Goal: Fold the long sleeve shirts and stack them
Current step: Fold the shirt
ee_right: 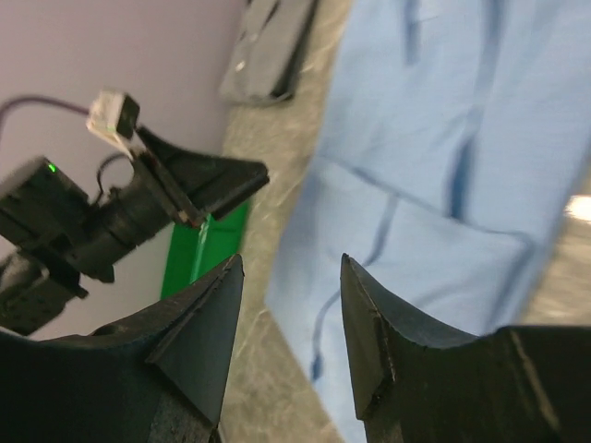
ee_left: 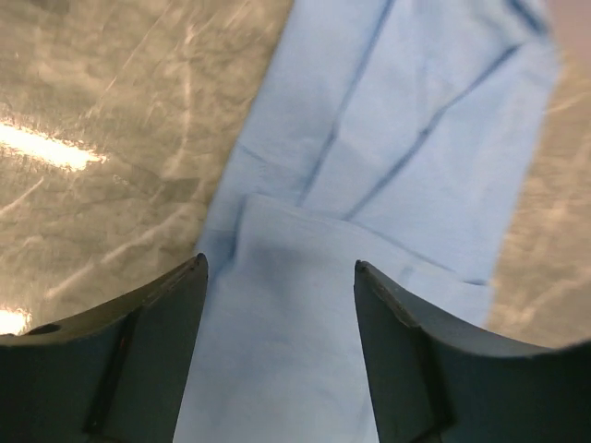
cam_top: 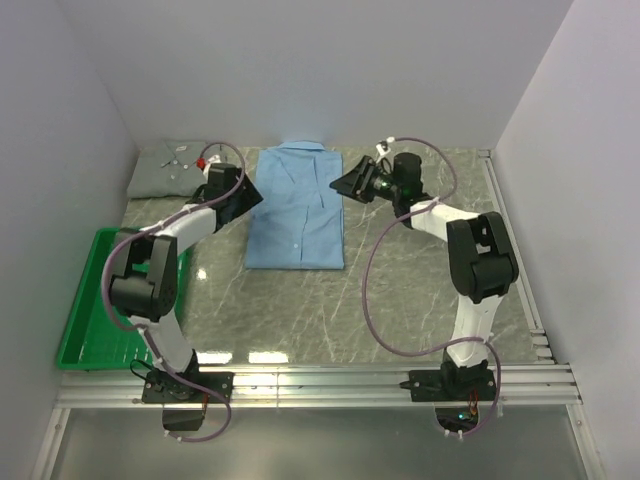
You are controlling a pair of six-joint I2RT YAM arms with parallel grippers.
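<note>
Black jaws of the left gripper (ee_left: 277, 268) are held apart, empty, over the left edge of the light blue collared cloth shirt (cam_top: 297, 205). The right gripper (ee_right: 291, 263) is parted, empty, beside its right edge. Both are reached forward. The shirt is laid flat at upper centre, and a pale grey-green folded shirt (cam_top: 170, 167) is seen upper left.

Plain white walls (cam_top: 320, 70), grey-green marbled tabletop (cam_top: 300, 310), bright light glare (cam_top: 268, 357), metal rails (cam_top: 320, 385)
</note>
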